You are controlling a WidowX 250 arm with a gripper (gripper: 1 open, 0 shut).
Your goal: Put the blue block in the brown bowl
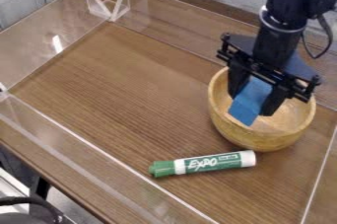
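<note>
So the arm's in the placing part of the job: the gripper (258, 78) is clamped on the blue block (246, 102), and the block hangs tilted over the brown bowl (245, 140), inside the rim as seen from this camera. I can't tell if it's touching the bottom yet – the angle hides that. Next move, I'd say, is a bit more straight down if there's a gap, then open the fingers and lift out vertically.

Edges: the block looks nearer the left wall of the bowl than the right, so I'd shift it slightly right before letting go. Opening wide could knock a finger on the rim and drag the bowl along. The bowl itself sits toward the right side of the table (118, 105), with the clear plastic border running past it on the right, so not a lot of slack that way. The Expo marker (203, 164) lies just near of the bowl, a bit left – don't swing out low in that direction. Far more room to the left, across the bare wood, if the arm needs it after lifting.
</note>
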